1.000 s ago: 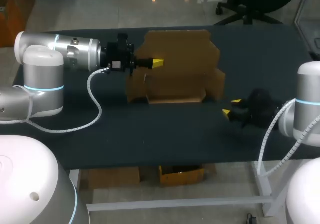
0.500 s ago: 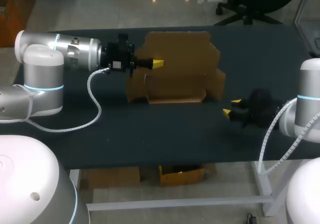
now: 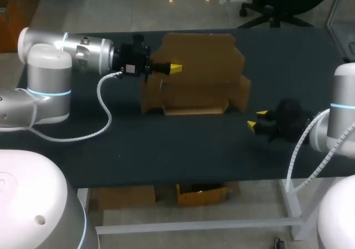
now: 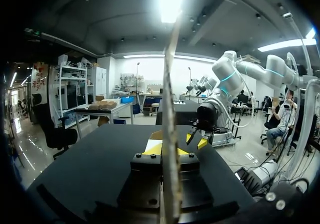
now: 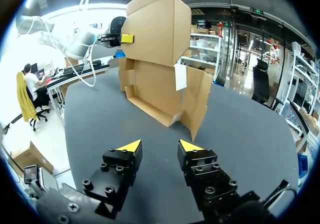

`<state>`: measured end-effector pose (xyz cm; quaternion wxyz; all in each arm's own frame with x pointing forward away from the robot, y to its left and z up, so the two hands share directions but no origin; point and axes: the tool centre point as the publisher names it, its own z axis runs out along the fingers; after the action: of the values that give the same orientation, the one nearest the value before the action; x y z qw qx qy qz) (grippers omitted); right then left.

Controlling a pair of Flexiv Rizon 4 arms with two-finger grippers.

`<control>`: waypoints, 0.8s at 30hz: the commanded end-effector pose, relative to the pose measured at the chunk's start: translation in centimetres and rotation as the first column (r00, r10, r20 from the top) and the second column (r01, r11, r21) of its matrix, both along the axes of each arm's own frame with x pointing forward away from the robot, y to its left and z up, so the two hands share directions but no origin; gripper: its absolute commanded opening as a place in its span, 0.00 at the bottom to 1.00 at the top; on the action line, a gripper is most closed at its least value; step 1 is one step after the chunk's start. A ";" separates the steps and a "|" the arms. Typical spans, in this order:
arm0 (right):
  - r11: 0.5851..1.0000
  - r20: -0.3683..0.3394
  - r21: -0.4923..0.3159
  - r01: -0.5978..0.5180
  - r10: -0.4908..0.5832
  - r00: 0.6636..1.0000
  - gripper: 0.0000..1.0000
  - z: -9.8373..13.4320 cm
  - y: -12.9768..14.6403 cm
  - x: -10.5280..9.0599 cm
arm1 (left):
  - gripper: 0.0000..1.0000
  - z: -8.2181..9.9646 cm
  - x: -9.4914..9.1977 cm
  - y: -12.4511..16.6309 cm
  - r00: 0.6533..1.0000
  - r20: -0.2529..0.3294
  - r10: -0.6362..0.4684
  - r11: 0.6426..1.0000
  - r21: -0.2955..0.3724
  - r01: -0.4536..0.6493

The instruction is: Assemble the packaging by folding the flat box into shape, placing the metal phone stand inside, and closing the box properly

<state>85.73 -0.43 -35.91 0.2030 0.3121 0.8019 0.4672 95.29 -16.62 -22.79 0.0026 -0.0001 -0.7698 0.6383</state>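
Note:
The brown cardboard box (image 3: 194,77) stands partly folded at the middle of the black table (image 3: 166,149), its tall back panel upright and a low front wall along the near side. My left gripper (image 3: 175,67) is shut on the back panel's left edge; in the left wrist view the cardboard (image 4: 169,84) runs edge-on between the yellow tips of that gripper (image 4: 169,149). My right gripper (image 3: 255,120) is open and holds nothing, a little to the right of the box's side flap (image 5: 197,97). The right wrist view has the right gripper (image 5: 160,145) facing the box (image 5: 155,39). No phone stand is visible.
Bare black tabletop lies in front of the box and to both sides. The table's front edge (image 3: 183,178) runs near my right gripper. A white cable (image 3: 105,107) loops from my left arm over the table's left part.
My left arm has shifted only very slightly with the panel in its grip. The right arm has stayed in place.

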 end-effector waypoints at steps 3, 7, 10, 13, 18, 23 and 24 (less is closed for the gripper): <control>1.000 0.003 0.003 -0.002 0.002 1.000 0.43 0.0 -0.1 -0.1 | 0.00 -0.7 0.0 0.2 1.000 -0.004 0.001 1.000 0.004 0.000; 1.000 0.003 0.003 -0.002 0.002 1.000 0.44 0.0 -0.1 -0.1 | 0.00 -1.0 0.1 0.1 1.000 -0.011 -0.001 1.000 0.010 0.001; 1.000 0.003 0.003 -0.002 0.002 1.000 0.44 0.0 -0.1 -0.1 | 0.00 -1.0 0.2 0.1 1.000 -0.013 -0.002 1.000 0.010 0.002; 1.000 0.003 0.003 -0.002 0.002 1.000 0.44 0.0 -0.1 -0.1 | 0.00 -0.9 0.2 0.1 1.000 -0.011 -0.002 1.000 0.009 0.002; 1.000 0.003 0.003 -0.002 0.002 1.000 0.45 0.0 -0.1 -0.1 | 0.00 -0.8 0.1 0.2 1.000 -0.006 -0.003 1.000 0.001 0.003; 1.000 0.003 0.003 -0.002 0.002 1.000 0.44 0.0 -0.1 -0.1 | 0.00 -0.7 0.1 0.4 1.000 -0.003 0.002 1.000 -0.006 -0.002; 1.000 0.003 0.003 -0.002 0.002 1.000 0.44 0.0 -0.1 -0.1 | 0.00 -0.7 0.1 0.5 1.000 -0.002 0.003 1.000 -0.007 -0.003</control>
<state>85.65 -0.46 -35.85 0.2025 0.3117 0.8023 0.4671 95.35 -16.45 -22.99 0.0020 0.0025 -0.7680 0.6404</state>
